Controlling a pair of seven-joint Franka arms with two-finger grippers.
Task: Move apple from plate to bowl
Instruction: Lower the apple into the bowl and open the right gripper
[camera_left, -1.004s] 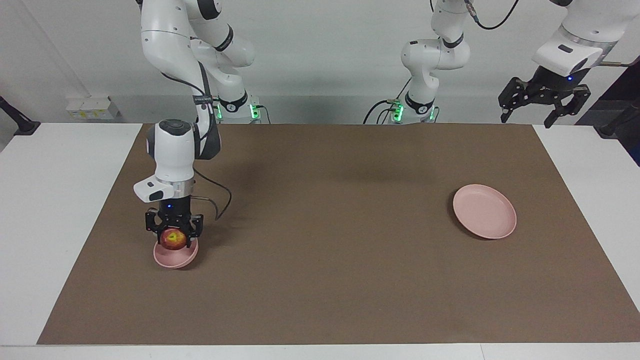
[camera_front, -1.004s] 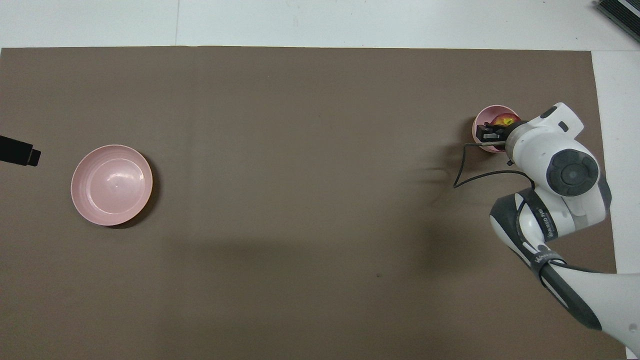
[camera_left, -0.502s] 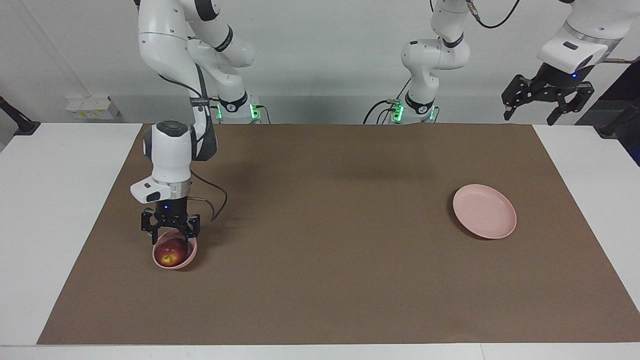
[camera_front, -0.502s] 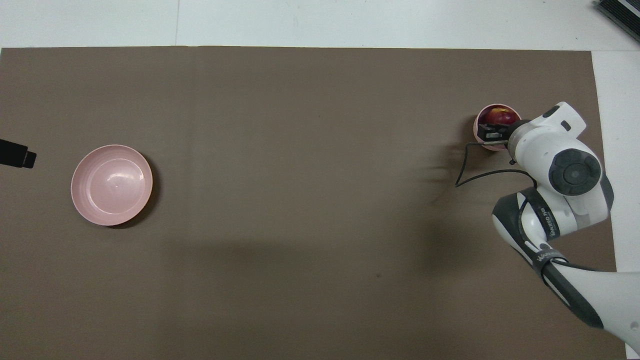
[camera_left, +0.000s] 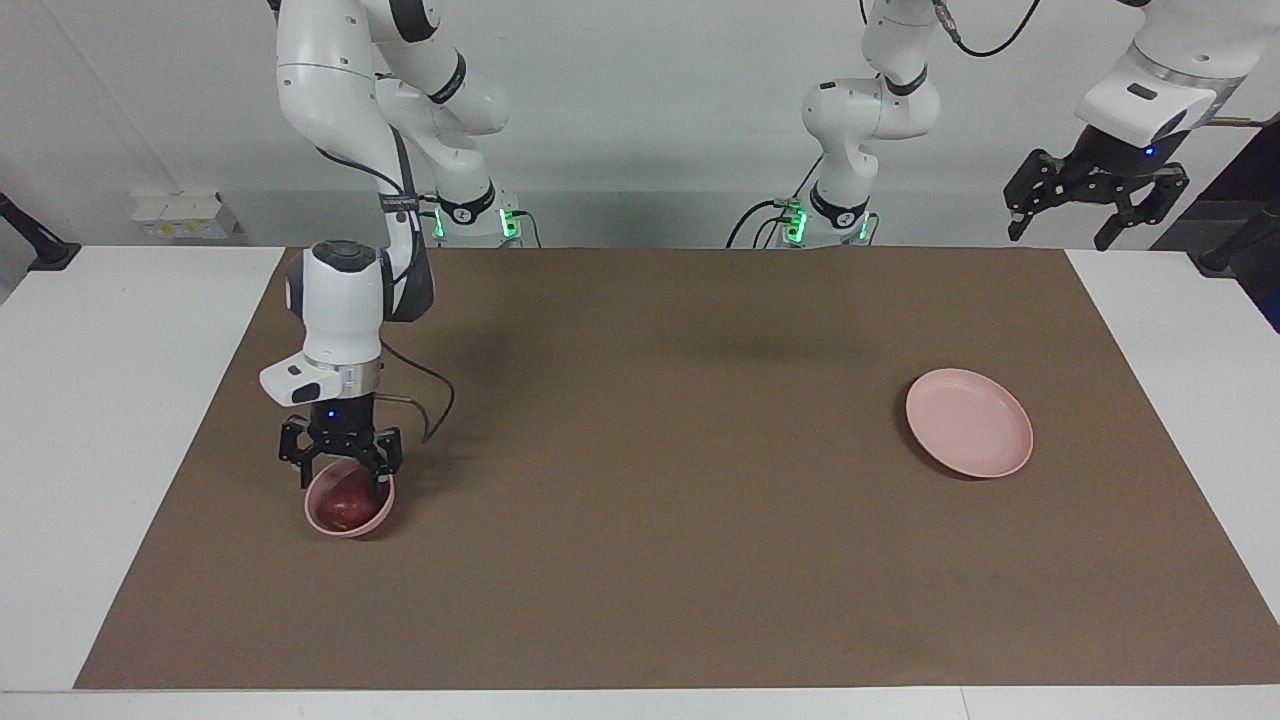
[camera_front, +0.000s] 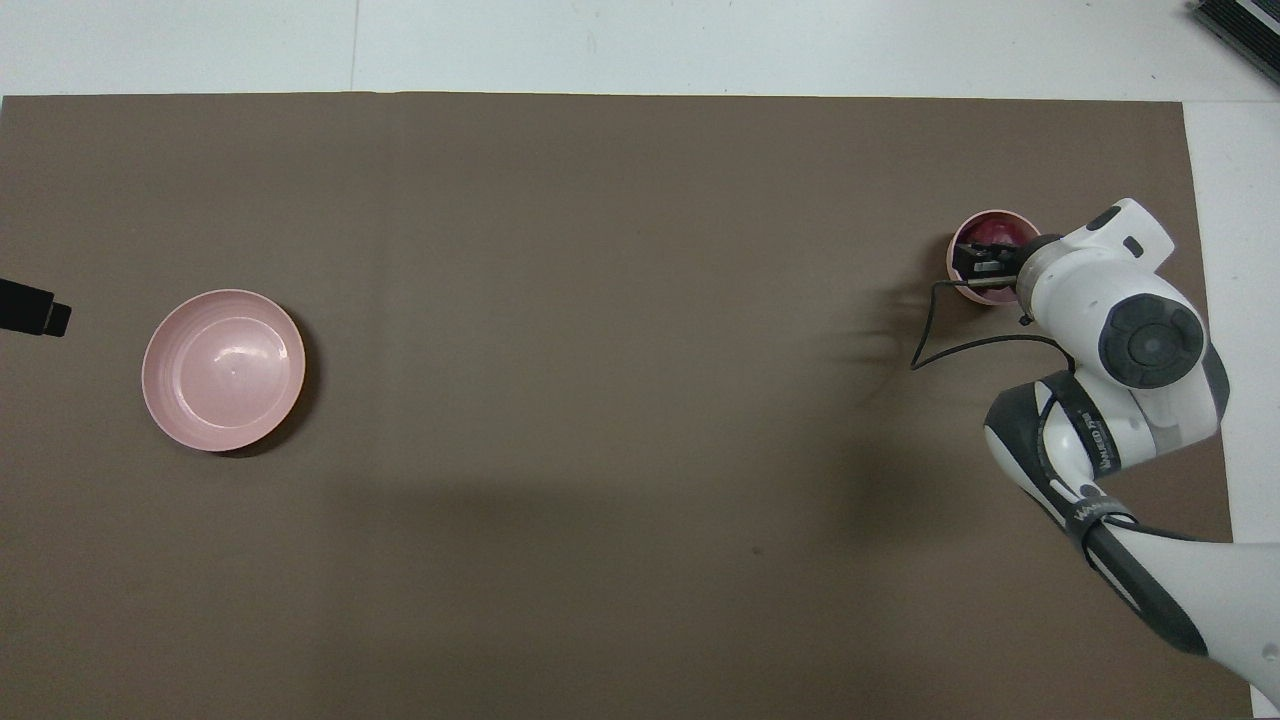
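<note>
The dark red apple (camera_left: 345, 500) lies inside the small deep pink bowl (camera_left: 350, 528) near the right arm's end of the mat. My right gripper (camera_left: 340, 472) hangs open just above the bowl's rim, fingers apart on either side and holding nothing. In the overhead view the apple (camera_front: 995, 232) shows in the bowl (camera_front: 951, 256), partly covered by the right gripper (camera_front: 985, 265). The wide pink plate (camera_left: 968, 435) is empty near the left arm's end of the mat and also shows in the overhead view (camera_front: 222, 370). My left gripper (camera_left: 1060, 238) waits open, raised high above the table's edge at that end.
A brown mat (camera_left: 660, 450) covers most of the white table (camera_left: 120, 420). A black cable (camera_left: 440, 400) loops from the right wrist. A tip of the left gripper (camera_front: 35, 308) shows at the overhead view's edge.
My right gripper opened and let the apple drop into the bowl, then rose a little. My left gripper stayed at about the same height.
</note>
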